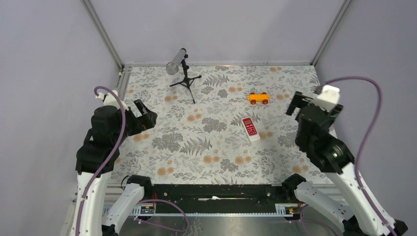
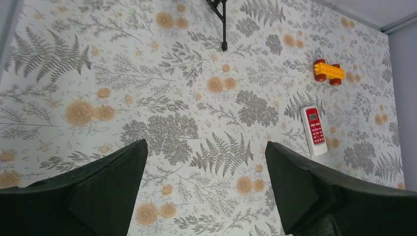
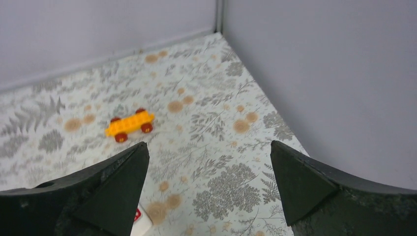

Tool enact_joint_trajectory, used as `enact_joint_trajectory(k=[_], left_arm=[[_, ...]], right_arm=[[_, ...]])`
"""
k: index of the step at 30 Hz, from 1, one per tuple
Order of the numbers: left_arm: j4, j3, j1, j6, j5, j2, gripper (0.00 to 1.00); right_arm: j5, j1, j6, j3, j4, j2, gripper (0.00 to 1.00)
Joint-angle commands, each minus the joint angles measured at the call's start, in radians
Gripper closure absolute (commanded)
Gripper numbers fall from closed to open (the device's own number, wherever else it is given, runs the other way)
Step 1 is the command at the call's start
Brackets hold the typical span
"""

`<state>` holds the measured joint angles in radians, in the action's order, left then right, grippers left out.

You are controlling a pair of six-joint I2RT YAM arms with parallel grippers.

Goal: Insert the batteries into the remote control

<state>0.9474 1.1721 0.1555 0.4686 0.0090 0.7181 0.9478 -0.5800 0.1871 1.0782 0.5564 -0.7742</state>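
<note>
**Tool state.** The left tool (image 2: 205,147) is spread wide and pinches nothing. It hangs above the worktop (image 1: 196,147) near the left edge. The right tool (image 3: 209,145) is likewise spread and empty, raised near the right edge and aimed at the far right corner. Both appear to be held high and apart so that the wrist cameras get a clear look at the surface before any approach.

**Task items.** The remote control (image 1: 251,129) lies flat, right of the middle of the worktop and nearer the right edge than the left. Its red face is up and its long axis is skewed to the edges. With the face up, the back cannot be seen. Access for loading probably requires turning it over. The batteries are not visible in any view, and their location cannot be stated.

**Other items.** A toy car (image 1: 258,98) stands beyond the remote control, toward the far edge and apart from it. A tripod (image 1: 186,78) carrying a grey tube stands at the far edge, left of the middle.

**Containers.** No container is visible.
</note>
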Motion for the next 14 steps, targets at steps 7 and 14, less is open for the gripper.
enact_joint_trajectory(k=[7, 14], left_arm=[[-0.017, 0.031, -0.004, -0.040, -0.141, -0.073, 0.01], [-0.018, 0.024, -0.004, -0.045, -0.159, -0.090, 0.01]], right_arm=[[0.294, 0.001, -0.012, -0.078, -0.111, 0.326, 0.01], [0.298, 0.000, 0.006, -0.100, -0.117, 0.360, 0.00]])
